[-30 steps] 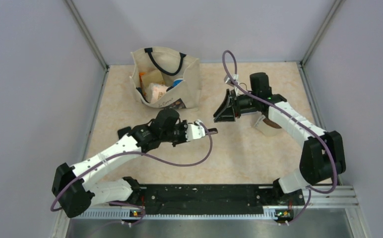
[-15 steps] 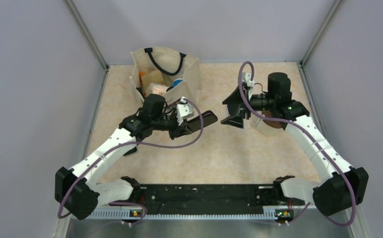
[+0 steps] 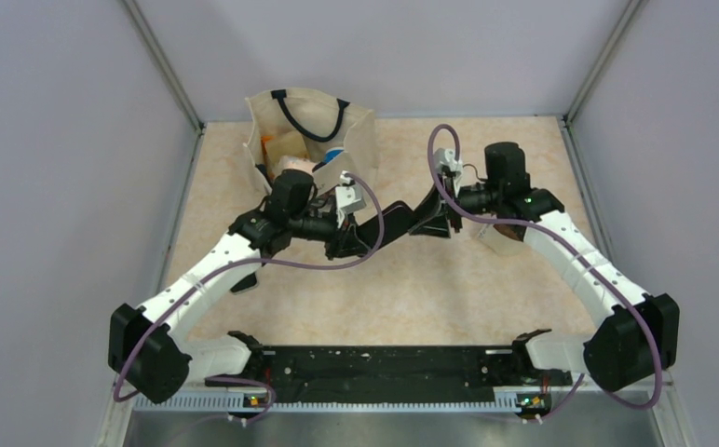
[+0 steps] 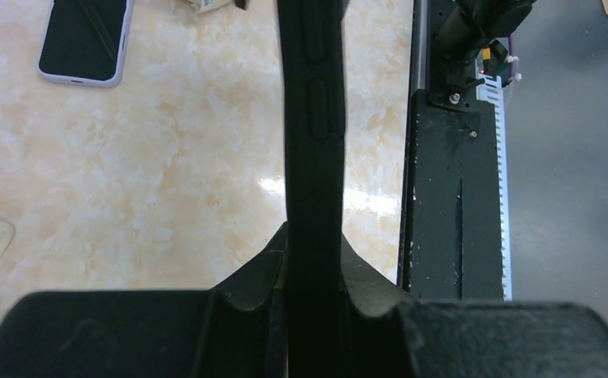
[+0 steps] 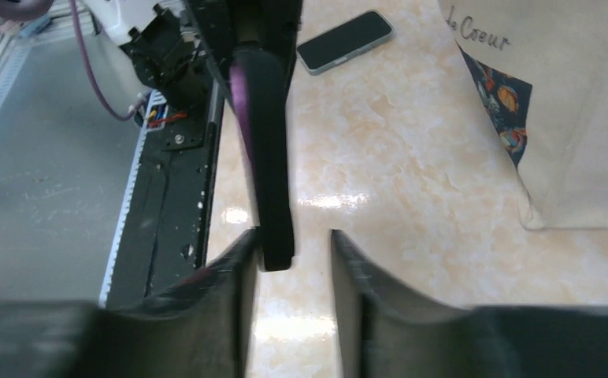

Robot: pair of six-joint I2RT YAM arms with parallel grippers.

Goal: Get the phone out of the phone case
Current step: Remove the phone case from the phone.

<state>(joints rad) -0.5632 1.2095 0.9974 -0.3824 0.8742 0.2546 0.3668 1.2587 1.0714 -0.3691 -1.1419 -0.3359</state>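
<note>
Your left gripper (image 4: 314, 242) clamps the phone case (image 4: 313, 118) near the "le Coeur" bag (image 5: 584, 102); your right gripper (image 5: 293, 238), spread, straddles its tip.

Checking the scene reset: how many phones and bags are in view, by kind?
Phones: 2 (black cased phone gripped in the left claw; pale-edged dark-screened phone flat on the beige marbled table)
Bags: 1 (cream canvas tote bag)
Total: 3

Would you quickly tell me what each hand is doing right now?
Left hand: closed on the phone case.
Right hand: open, with the case's end between its fingers.
</note>
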